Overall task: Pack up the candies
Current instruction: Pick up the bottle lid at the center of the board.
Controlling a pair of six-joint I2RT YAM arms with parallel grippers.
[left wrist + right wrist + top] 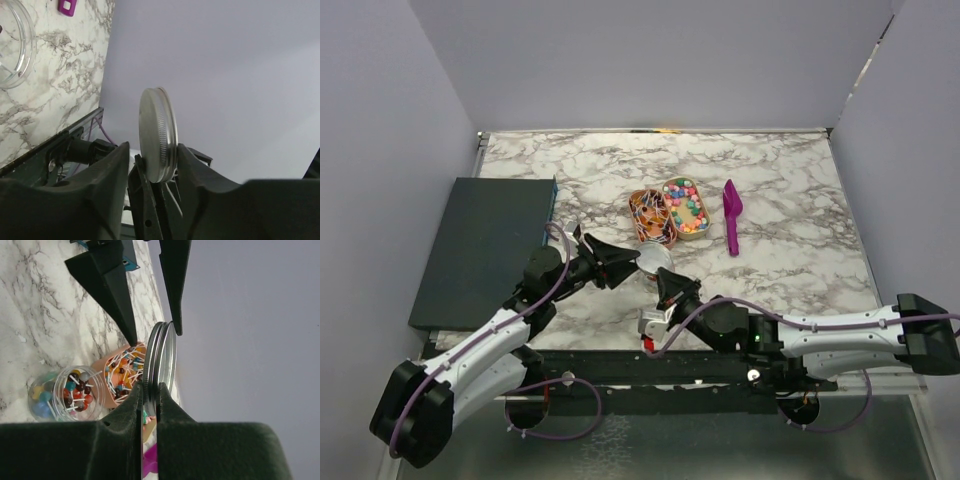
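above the marbled white counter (790, 220), the right fingers (131, 410) pinch the rim of the round silver metal lid (161, 365), while the left fingers (107, 175) straddle it loosely, unclenched. mixed bright candies (686, 205) lie in the tan tray (695, 236) beyond. keep that pinch firm before drawing away.

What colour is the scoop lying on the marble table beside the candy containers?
Purple. The plastic scoop shows best in the top external view.
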